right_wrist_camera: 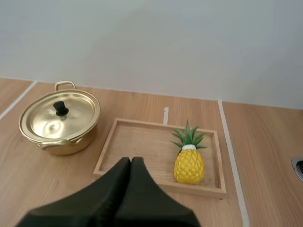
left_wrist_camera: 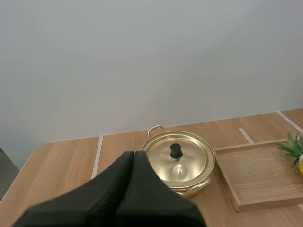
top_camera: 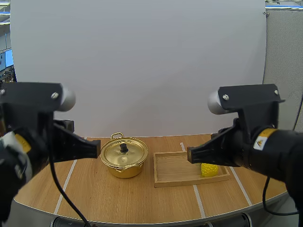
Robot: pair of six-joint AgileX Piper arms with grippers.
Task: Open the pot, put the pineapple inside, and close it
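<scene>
Fingers of the left gripper lie pressed together as one dark wedge with nothing between them, its tip above the table and pointing towards the round, shiny gold metal pot. The right gripper is closed the same way and holds nothing, raised over the near edge of the shallow rectangular wooden tray. The pot's gold lid sits in place, its small black knob upright at the centre. The pot stands on the light wooden table, just left of the tray and not touching it. The small yellow pineapple with green leaves lies on its side in the tray's right end.
</scene>
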